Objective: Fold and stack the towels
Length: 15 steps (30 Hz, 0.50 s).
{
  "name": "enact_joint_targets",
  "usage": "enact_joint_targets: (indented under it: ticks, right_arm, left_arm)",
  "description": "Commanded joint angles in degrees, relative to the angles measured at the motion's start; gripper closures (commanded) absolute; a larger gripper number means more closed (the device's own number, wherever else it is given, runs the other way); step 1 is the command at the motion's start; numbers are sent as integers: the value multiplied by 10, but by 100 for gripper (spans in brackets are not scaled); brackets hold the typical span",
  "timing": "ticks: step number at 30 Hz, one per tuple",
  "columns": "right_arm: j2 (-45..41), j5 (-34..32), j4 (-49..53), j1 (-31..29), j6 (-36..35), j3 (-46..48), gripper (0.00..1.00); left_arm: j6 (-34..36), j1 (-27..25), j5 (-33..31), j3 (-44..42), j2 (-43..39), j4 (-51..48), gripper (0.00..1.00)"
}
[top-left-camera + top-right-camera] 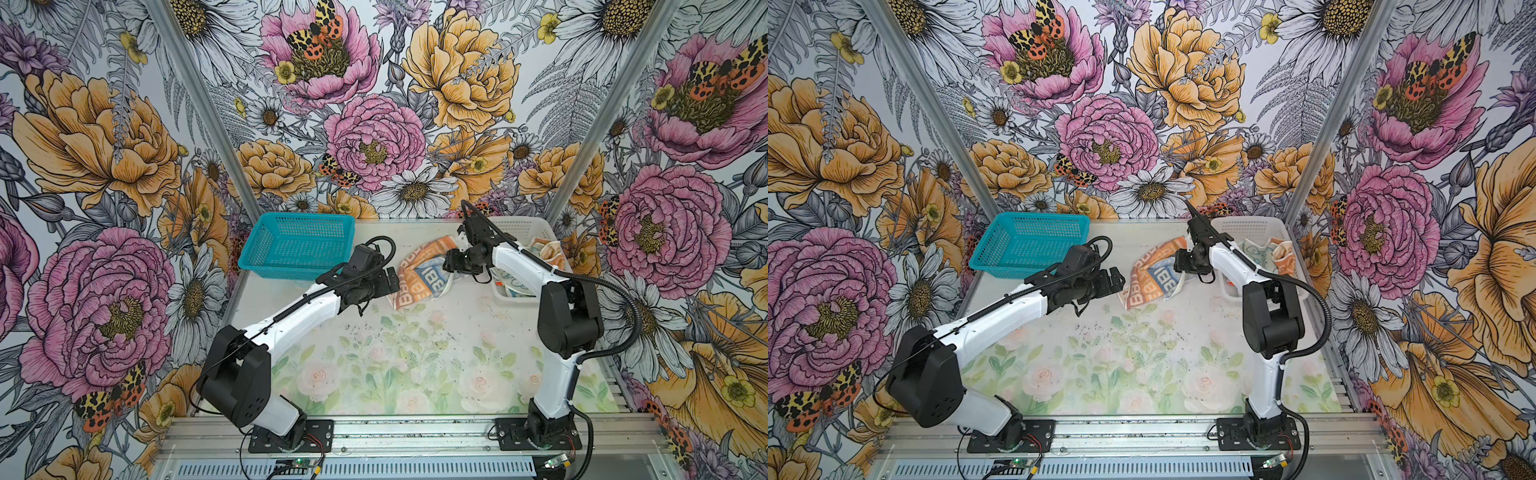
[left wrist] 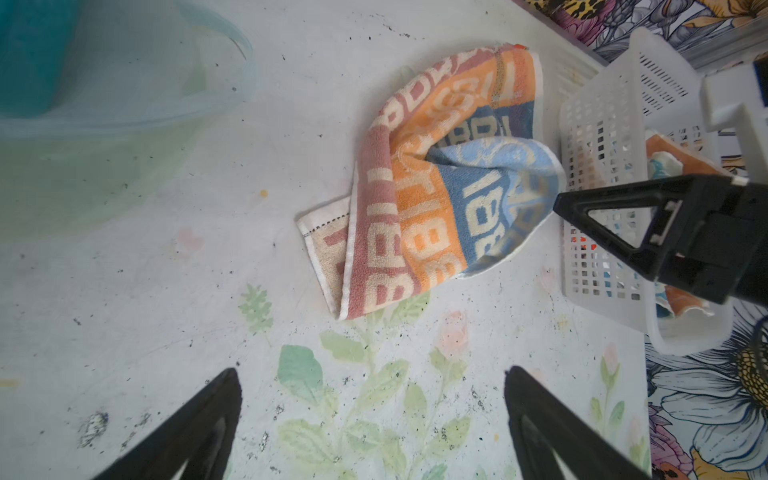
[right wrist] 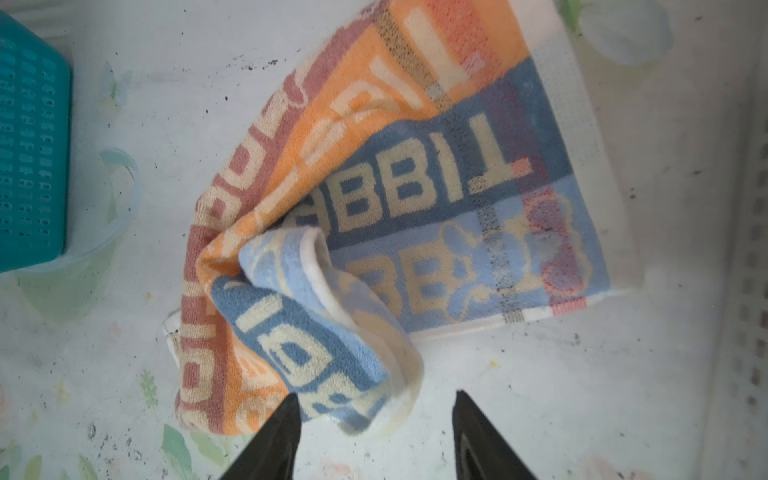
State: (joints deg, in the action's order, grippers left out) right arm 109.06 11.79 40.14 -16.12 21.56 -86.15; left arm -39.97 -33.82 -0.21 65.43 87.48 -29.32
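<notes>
The striped towel (image 1: 422, 272) (image 1: 1152, 276) lies crumpled on the table between my two grippers, with a blue corner folded over onto itself (image 3: 316, 332). My right gripper (image 3: 376, 398) (image 1: 451, 262) is open at that folded corner, holding nothing; one of its fingers (image 2: 569, 207) shows at the towel's blue edge (image 2: 519, 199). My left gripper (image 2: 372, 374) (image 1: 392, 283) stands wide open just short of the towel's other side, over bare table. A cream towel (image 1: 1252, 249) and an orange towel (image 1: 1283, 254) (image 1: 549, 249) lie bunched in the white basket.
The white mesh basket (image 1: 519, 226) (image 2: 598, 137) stands at the back right, right beside the striped towel. A teal mesh basket (image 1: 297, 245) (image 3: 29, 145) sits at the back left. The patterned walls close in the table on three sides.
</notes>
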Motion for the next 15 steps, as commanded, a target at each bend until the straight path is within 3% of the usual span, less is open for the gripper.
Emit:
enact_joint_targets:
  ticks: [1,8,15]
  right_arm:
    - [-45,0,4,-12,-5,45,39]
    - [-42,26,-63,-39,22,140,34]
    - [9,27,-113,-52,54,131,33]
  left_arm:
    - [18,-11,2,23,22,0,1]
    - [26,-12,17,31,51,0,1]
    - [25,-12,28,23,46,0,1]
